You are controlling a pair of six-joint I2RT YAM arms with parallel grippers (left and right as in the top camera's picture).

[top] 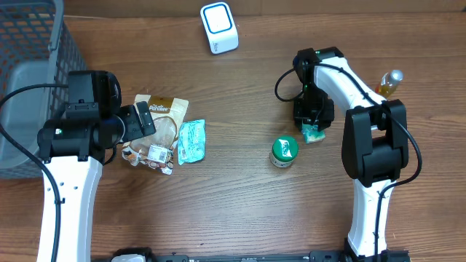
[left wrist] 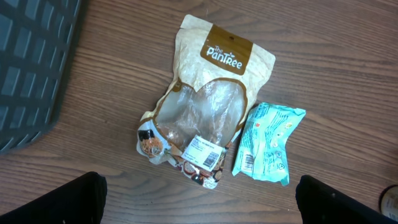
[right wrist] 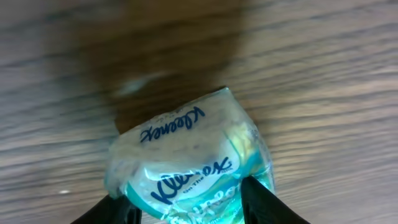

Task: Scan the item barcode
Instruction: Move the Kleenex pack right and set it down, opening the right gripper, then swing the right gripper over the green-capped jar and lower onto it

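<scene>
The right gripper [right wrist: 189, 208] is half open, tissue pack [right wrist: 186, 155] sitting right between its fingers; can't tell if it's actually gripping.

White scanner [top: 219, 28] at top; teal-and-white pack [top: 314, 135] and green-lidded jar [top: 284, 151] near together, right of centre.

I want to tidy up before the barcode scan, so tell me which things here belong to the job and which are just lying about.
Likely in the job:
Kleenex pack, between the fingers of the right gripper
white scanner

Lying about for now:
Pantree pouch
teal packet
green-lidded jar
bottle
grey basket
</scene>
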